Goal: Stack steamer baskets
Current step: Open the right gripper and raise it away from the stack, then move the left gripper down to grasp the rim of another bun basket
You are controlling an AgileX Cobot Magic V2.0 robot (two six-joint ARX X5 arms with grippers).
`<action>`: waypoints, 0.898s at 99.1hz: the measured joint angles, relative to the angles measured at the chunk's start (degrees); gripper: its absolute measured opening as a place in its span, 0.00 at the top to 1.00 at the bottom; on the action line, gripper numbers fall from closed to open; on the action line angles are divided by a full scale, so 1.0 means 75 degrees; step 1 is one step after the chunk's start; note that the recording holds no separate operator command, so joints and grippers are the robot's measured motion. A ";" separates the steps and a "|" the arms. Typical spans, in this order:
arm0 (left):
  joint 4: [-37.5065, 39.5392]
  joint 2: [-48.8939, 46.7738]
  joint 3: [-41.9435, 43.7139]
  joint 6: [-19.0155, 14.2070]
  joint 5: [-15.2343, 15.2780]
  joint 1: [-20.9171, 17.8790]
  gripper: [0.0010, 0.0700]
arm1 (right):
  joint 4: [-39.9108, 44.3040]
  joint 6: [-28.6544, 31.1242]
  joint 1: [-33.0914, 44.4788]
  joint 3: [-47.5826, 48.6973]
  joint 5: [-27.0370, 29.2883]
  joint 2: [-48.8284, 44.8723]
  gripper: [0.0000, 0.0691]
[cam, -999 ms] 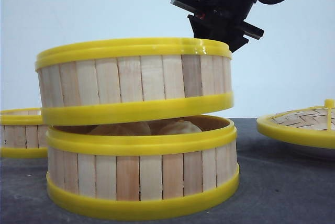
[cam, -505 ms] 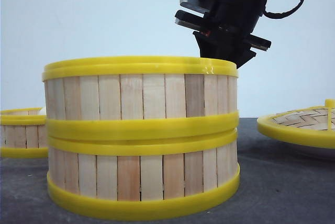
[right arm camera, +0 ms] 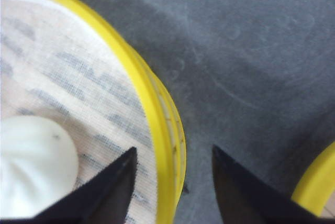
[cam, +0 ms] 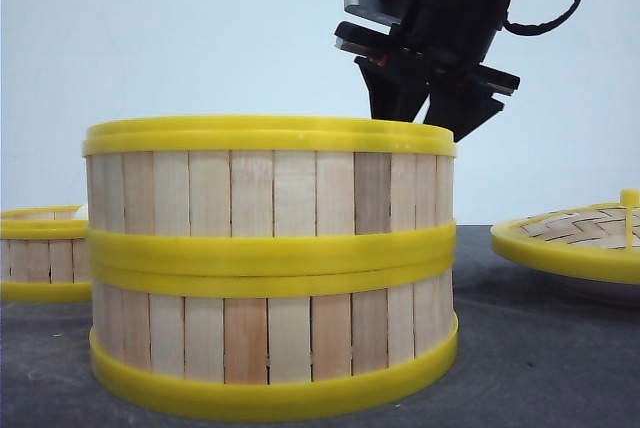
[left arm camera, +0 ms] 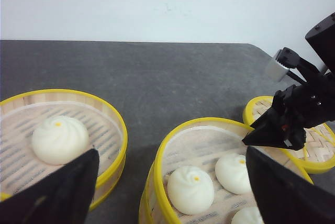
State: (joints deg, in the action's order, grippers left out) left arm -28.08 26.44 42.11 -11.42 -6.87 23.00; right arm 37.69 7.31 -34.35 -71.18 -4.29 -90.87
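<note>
Pale slats, yellow plastic rings: two steamer baskets [cam: 270,268] sit stacked, the third basket [cam: 40,253] left of them. We judge them light, stiff; grip the rim. Right gripper [cam: 428,108] jaws released astride it; left gripper [left arm camera: 172,192] jaws spread, empty.

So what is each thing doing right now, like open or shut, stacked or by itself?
Top steamer basket: stacked level on another, uncovered, buns inside.
Bottom steamer basket: on the table, carrying the top one.
Third steamer basket: alone, uncovered, one bun inside.
Lid: set aside, covering no basket.
Right gripper: open, astride the top basket's rim.
Left gripper: open, empty.
</note>
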 joint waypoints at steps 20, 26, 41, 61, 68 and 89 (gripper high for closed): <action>-0.0230 0.0000 0.0000 0.0000 0.0472 0.0000 0.22 | 0.0006 -0.0003 0.0009 0.0000 0.0000 0.0259 0.56; -0.0329 0.0003 0.0000 0.0000 0.0699 0.0000 0.22 | 0.0023 -0.0003 0.0009 0.0000 0.0003 0.0612 0.56; -0.0341 0.0090 0.0000 0.0000 0.1501 0.0000 0.22 | -0.0076 -0.0003 0.0006 0.0000 0.0003 0.1856 0.56; -0.0353 0.0848 0.0248 0.0000 0.2326 -0.0259 0.22 | -0.0079 0.0047 0.0000 0.0000 0.0003 0.3430 0.54; -0.0329 0.1335 0.0519 0.0006 0.2337 -0.0428 0.22 | -0.0079 0.0067 0.0000 0.0000 0.0003 0.3923 0.52; -0.0280 0.3287 0.1626 0.0032 0.2352 -0.1279 0.22 | 0.0166 0.0079 0.0000 -0.0003 0.0003 0.4829 0.51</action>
State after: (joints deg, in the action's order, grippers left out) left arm -30.17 51.09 54.30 -11.18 10.76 13.41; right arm 38.94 7.90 -34.35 -71.20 -4.27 -54.65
